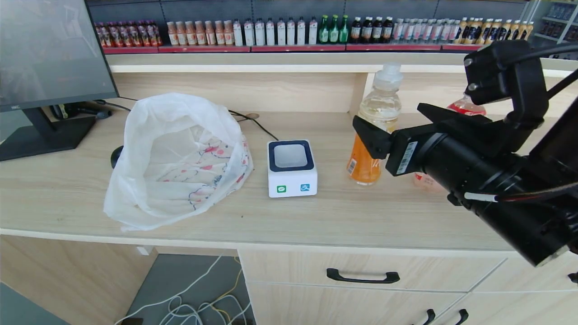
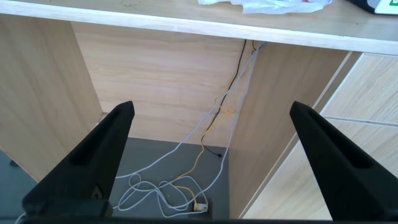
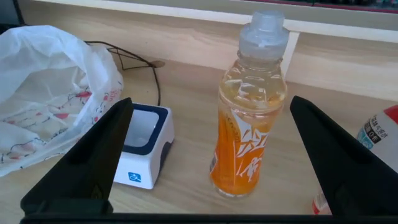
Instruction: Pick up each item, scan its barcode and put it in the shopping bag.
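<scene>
An orange drink bottle [image 1: 377, 126] with a clear cap stands upright on the counter, right of the white scanner [image 1: 291, 168]. My right gripper [image 1: 388, 116] hovers open just in front of that bottle [image 3: 249, 137], one finger to each side and apart from it. A second bottle with a red and white label [image 1: 467, 107] is mostly hidden behind my right arm. The white plastic shopping bag [image 1: 180, 158] lies open to the left of the scanner. My left gripper [image 2: 211, 109] hangs open and holds nothing, below the counter's front edge, facing the wooden recess underneath.
A monitor [image 1: 45, 54] stands at the back left, with a dark mouse [image 1: 116, 155] behind the bag. Bare wooden counter [image 1: 361, 216] lies in front of the scanner. Drawers with black handles [image 1: 362, 276] sit below. Loose cables [image 2: 186, 186] lie on the floor.
</scene>
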Controlling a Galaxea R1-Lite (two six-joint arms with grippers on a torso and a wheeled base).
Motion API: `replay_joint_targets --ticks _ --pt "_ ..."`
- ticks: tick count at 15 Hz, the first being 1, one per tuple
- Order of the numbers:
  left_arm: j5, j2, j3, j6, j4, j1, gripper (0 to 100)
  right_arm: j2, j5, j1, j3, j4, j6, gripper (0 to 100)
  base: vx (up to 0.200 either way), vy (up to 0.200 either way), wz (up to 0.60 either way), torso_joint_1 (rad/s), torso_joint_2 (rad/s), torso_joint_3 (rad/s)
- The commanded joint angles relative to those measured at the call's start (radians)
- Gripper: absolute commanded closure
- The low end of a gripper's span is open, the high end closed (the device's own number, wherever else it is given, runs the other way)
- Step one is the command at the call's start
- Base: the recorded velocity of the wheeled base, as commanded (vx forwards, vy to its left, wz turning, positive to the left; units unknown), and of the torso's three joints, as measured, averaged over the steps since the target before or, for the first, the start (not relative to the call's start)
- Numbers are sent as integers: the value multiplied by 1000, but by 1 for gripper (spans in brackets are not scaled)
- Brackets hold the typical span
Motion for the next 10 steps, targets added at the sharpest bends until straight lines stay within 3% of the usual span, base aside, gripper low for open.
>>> replay_joint_targets --ticks 1,10 --pt "0 0 0 -1 0 0 0 57 -1 0 10 -26 1 0 0 0 0 0 0 0" --pt "0 0 0 -1 0 0 0 192 -87 -37 10 -218 56 0 0 0 0 0 0 0"
